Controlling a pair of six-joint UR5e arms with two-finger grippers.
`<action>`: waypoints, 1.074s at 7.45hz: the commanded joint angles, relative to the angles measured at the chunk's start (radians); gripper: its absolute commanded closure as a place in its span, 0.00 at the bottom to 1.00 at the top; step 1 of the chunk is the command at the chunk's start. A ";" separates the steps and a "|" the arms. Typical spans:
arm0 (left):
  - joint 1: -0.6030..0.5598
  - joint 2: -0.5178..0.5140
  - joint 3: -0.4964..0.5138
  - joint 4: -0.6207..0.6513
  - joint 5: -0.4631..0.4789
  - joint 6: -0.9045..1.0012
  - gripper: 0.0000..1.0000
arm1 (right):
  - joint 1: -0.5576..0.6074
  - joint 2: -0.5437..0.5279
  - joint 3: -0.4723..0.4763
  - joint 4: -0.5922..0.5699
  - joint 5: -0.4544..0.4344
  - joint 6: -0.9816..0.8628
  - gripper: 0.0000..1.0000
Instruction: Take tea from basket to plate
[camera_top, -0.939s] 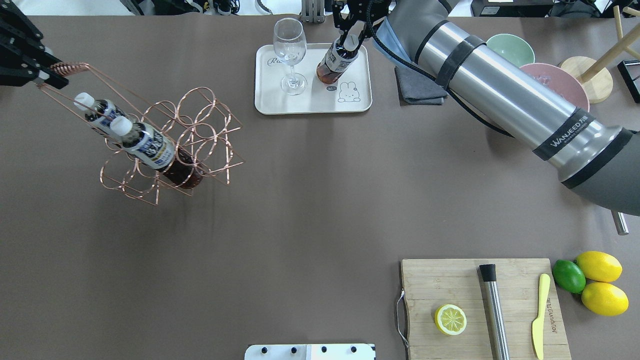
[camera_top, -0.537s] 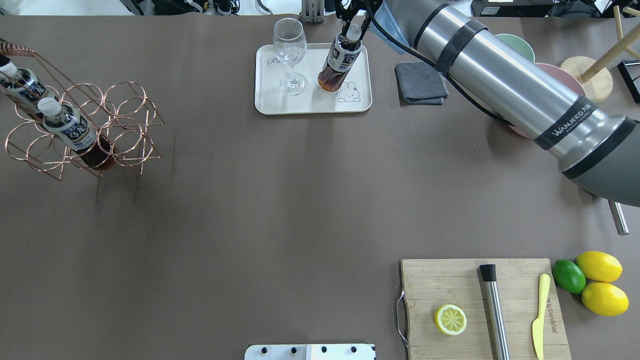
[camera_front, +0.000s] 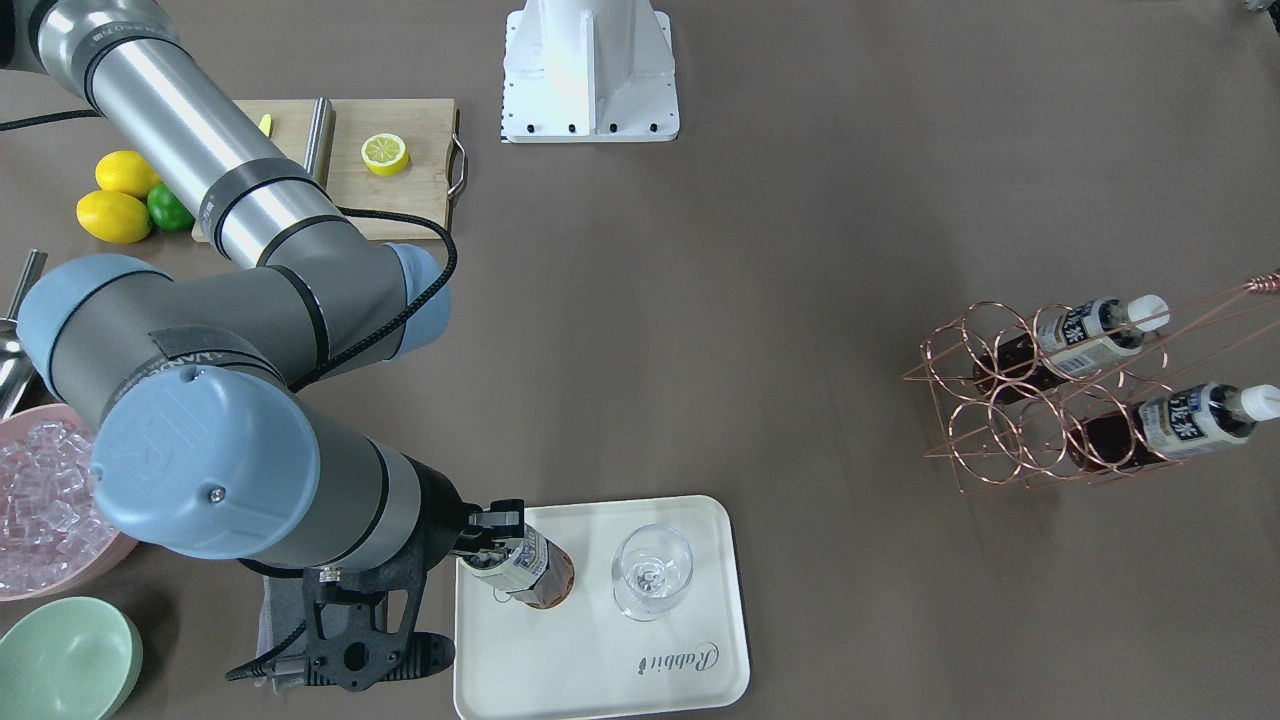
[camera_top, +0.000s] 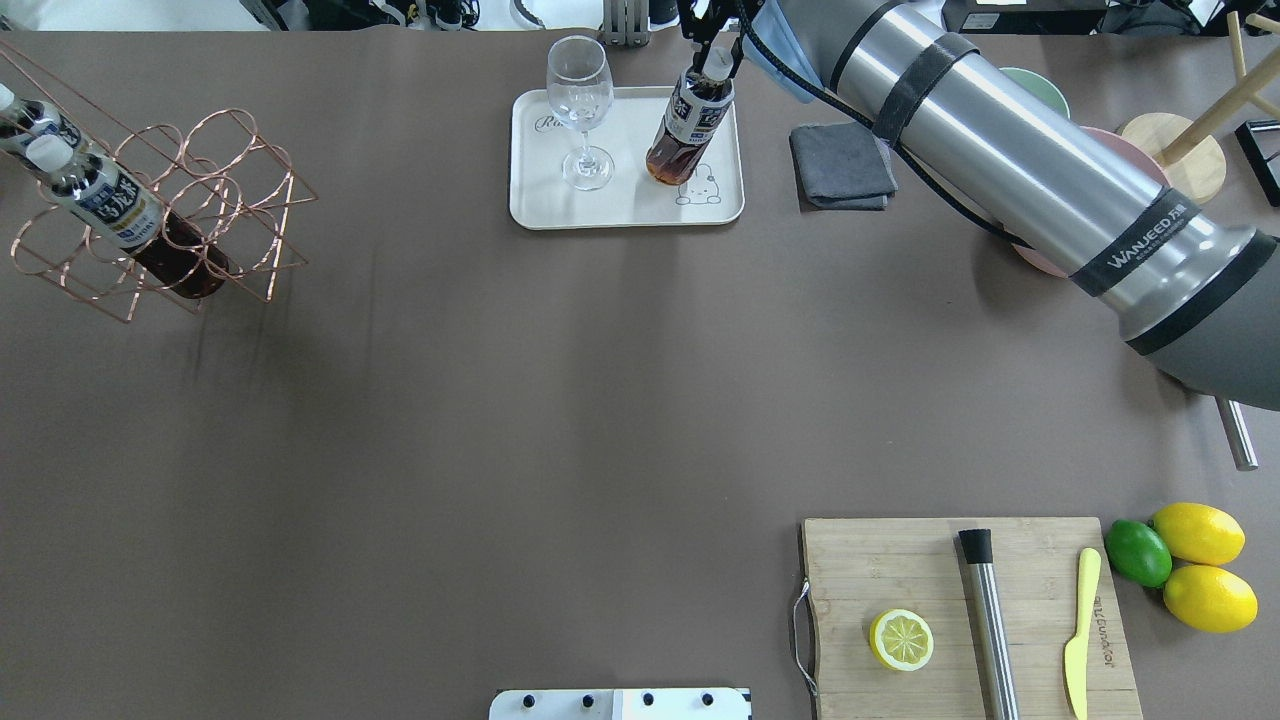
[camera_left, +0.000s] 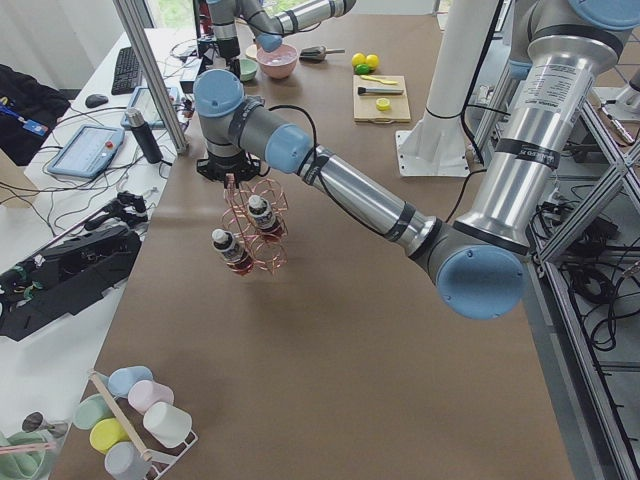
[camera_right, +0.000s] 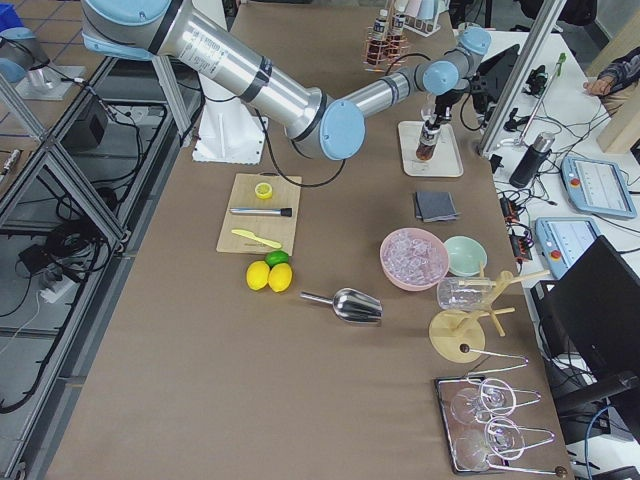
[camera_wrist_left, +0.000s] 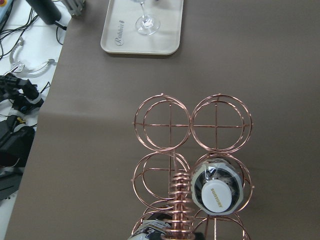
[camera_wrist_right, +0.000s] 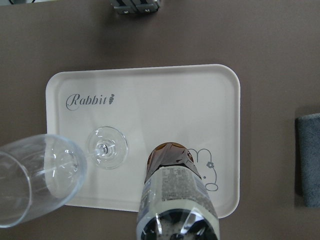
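A brown cover lies over the table (camera_top: 600, 400), with lab benches and cables beyond its edges. The right gripper (camera_top: 712, 52) is clamped on the white cap and neck of the tea (camera_top: 690, 125). The bottle hangs straight below it, close to upright, with its base over the rabbit drawing on the plate (camera_top: 620, 205). I cannot tell whether the base already touches. The tea looks full, so I judge it fairly weighty for its size. Its thin, smooth plastic wall would probably give and slip under a squeeze, while the ribbed cap and neck are stiff, so the hold looks well placed there. Held that high, the bottle may swing, and the fragile glass (camera_top: 580, 100) stands just beside it, apart. The right arm reaches far across the table, its forearm stretched long and its wrist bent so the fingers point down. The left gripper (camera_left: 228, 170) sits at the handle of the basket (camera_top: 230, 180), which hangs under it with two more bottles (camera_top: 110, 205). Its fingers are closed on the handle.
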 joint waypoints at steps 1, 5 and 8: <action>-0.012 -0.133 0.167 0.000 0.070 0.003 1.00 | -0.007 -0.001 -0.001 -0.034 -0.028 -0.077 1.00; 0.012 -0.181 0.267 -0.008 0.155 0.001 1.00 | -0.022 0.000 0.000 -0.032 -0.045 -0.075 0.22; 0.034 -0.221 0.340 -0.011 0.181 -0.002 1.00 | -0.005 -0.010 0.089 -0.110 -0.022 -0.077 0.00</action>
